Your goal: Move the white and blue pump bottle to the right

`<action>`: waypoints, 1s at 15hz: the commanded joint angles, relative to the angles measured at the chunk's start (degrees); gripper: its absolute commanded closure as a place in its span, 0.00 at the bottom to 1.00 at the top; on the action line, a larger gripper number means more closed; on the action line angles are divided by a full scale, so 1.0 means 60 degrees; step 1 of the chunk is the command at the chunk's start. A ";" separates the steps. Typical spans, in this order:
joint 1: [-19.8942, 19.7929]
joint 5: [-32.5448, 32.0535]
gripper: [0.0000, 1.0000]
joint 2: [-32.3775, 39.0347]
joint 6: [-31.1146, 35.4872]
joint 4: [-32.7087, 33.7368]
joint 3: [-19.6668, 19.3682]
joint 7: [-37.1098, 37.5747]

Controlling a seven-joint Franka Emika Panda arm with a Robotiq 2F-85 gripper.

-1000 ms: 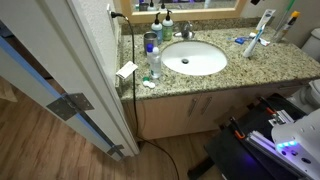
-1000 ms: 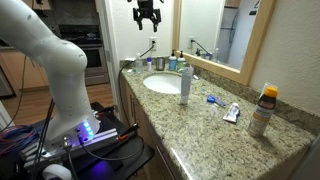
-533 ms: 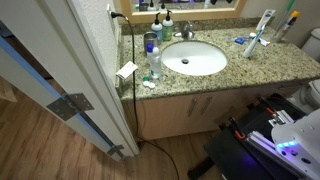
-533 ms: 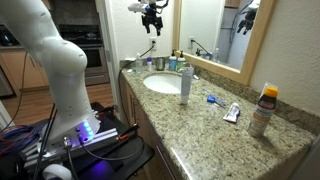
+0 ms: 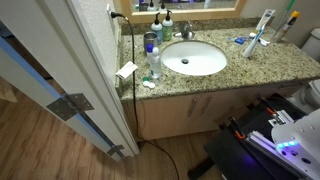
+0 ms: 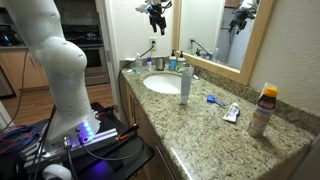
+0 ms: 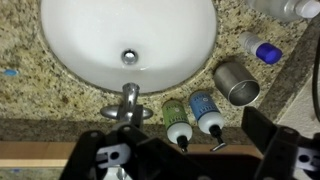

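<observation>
The white and blue pump bottle (image 7: 205, 111) stands at the back of the counter, between a green pump bottle (image 7: 175, 120) and a metal cup (image 7: 236, 83). It also shows in an exterior view (image 6: 172, 63). My gripper (image 7: 186, 160) is open and empty. In the wrist view its two dark fingers frame both pump bottles from above. In an exterior view the gripper (image 6: 156, 16) hangs high above the back of the sink, well clear of the bottles. It is out of frame in the exterior view that looks down on the counter.
The faucet (image 7: 128, 102) stands beside the green bottle, with the white sink basin (image 7: 128, 35) in front. A clear bottle with a blue cap (image 6: 185, 84) stands by the sink. A toothpaste tube (image 6: 231, 113) and an orange-capped bottle (image 6: 262, 110) lie further along the granite counter (image 6: 200, 130). A mirror (image 6: 215, 30) backs the counter.
The gripper has moved sideways along the wall toward the mirror. It stays open. The bottles have not moved.
</observation>
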 commanded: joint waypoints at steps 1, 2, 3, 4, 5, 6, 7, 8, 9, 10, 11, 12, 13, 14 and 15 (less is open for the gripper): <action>0.0037 0.0070 0.00 0.2088 -0.0697 0.2173 0.0447 0.2206; 0.0129 0.0071 0.00 0.2384 -0.0829 0.2620 0.0460 0.2860; 0.0243 -0.0080 0.00 0.2794 -0.0740 0.3153 0.0443 0.3638; 0.0354 -0.0036 0.00 0.3127 -0.1039 0.3714 0.0376 0.4221; 0.0344 0.0001 0.00 0.2329 -0.0336 0.2408 0.0321 0.3382; 0.0407 0.0004 0.00 0.2589 -0.0399 0.2752 0.0305 0.3554; 0.0417 0.0005 0.00 0.2640 -0.0386 0.2761 0.0300 0.3540; 0.0414 0.0005 0.00 0.2622 -0.0386 0.2724 0.0297 0.3532; 0.0409 0.0003 0.00 0.2596 -0.0387 0.2712 0.0290 0.3527; 0.0502 -0.0644 0.00 0.2996 -0.0247 0.2809 0.0180 0.4294; 0.0530 -0.0635 0.00 0.3531 -0.0072 0.3301 0.0144 0.4947; 0.0526 -0.0398 0.00 0.3895 0.0077 0.3655 0.0119 0.5419; 0.0551 -0.0234 0.00 0.4383 0.0104 0.4292 0.0076 0.5925; 0.0569 -0.0019 0.00 0.4831 -0.0006 0.4910 0.0040 0.6297; 0.0587 0.0192 0.00 0.5199 0.0016 0.5451 0.0008 0.6650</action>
